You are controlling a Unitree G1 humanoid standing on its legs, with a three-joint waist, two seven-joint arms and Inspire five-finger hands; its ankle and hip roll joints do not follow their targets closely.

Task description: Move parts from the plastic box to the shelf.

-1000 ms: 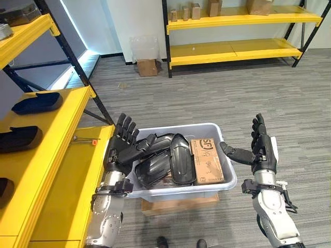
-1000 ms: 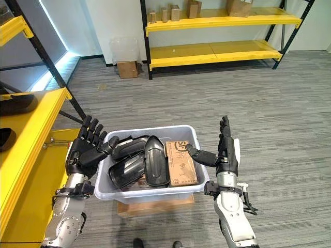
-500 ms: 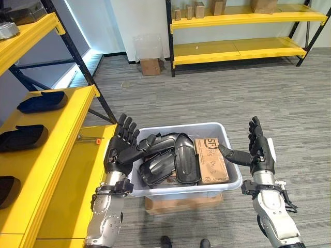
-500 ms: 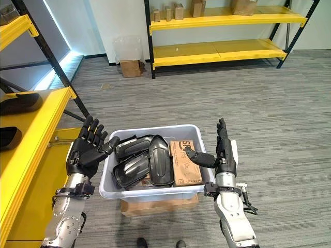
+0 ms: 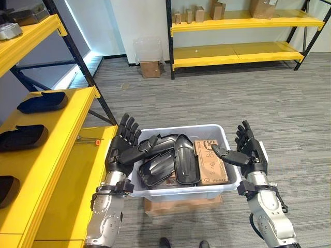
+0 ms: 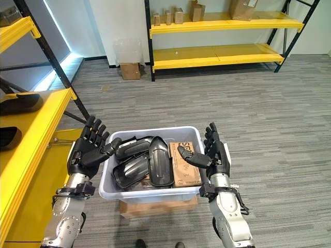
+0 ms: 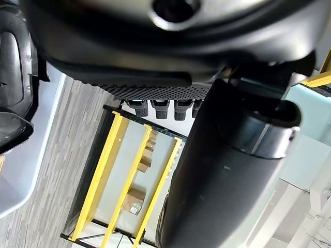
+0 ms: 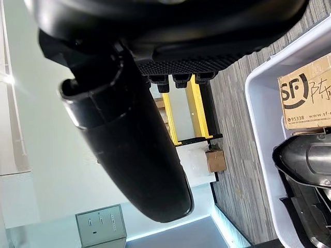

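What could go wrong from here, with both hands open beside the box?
1. The plastic box sits on a smaller cardboard box; a push from the left robot hand or right robot hand might tip it.
2. The black parts overlap; lifting one may drag another out.

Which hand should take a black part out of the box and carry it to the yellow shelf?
Probably the left hand: open, its thumb over the black moulded plastic parts in the pale plastic box, beside the yellow shelf. The right hand, also open, hangs by the brown cardboard box, farther away.
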